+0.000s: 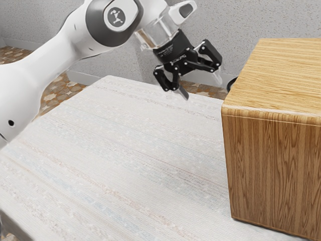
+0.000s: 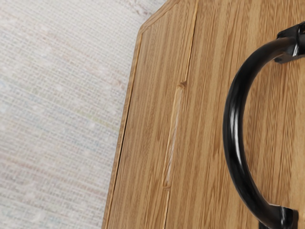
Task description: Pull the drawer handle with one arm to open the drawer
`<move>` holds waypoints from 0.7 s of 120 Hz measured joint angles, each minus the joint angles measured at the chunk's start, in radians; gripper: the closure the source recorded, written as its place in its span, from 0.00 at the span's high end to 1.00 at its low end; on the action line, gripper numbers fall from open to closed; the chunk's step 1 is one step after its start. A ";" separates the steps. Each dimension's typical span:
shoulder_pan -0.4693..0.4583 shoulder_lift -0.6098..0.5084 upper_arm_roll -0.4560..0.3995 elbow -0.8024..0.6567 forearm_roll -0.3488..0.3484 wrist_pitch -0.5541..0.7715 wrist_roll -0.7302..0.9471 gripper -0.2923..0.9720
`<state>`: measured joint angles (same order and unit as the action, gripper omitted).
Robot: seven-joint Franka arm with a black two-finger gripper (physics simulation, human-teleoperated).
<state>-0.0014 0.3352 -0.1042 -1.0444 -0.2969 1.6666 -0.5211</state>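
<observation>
So the drawer handle (image 2: 232, 133) is a glossy black curved bar. In the wrist view it bows out from the wood-grain front of the cabinet (image 1: 273, 150), with both ends fixed into the wood. The drawer (image 2: 205, 95) it belongs to has the same oak-looking grain as the rest of the cabinet. A narrow groove (image 2: 172, 138) runs along the front, between the handle and the cabinet's edge. Whether the drawer is pulled out at all can't be told from these angles.

The gripper (image 1: 200, 85) hangs in the air just off the cabinet's upper corner, on the side toward the exterior view's left. It sits clear of the wood and isn't touching the handle. Its two black fingers are spread wide apart with nothing between them, and they're angled toward the cabinet. The white arm (image 1: 60, 50) comes in from farther out on that same side.

The cabinet sits on a pale, woven-looking table (image 1: 125, 160), which stretches away from its base. Past the table edge there's a patterned tile floor (image 1: 55, 90) and a grey speckled wall (image 1: 251, 20) behind the cabinet.
</observation>
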 joint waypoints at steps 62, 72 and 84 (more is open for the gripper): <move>-0.008 0.080 -0.020 0.014 -0.004 0.175 -0.007 0.77; -0.005 0.083 -0.019 0.010 -0.003 0.184 -0.007 0.77; -0.002 0.084 -0.017 0.007 -0.001 0.188 -0.008 0.77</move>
<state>-0.0029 0.4194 -0.1215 -1.0378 -0.2977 1.8543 -0.5288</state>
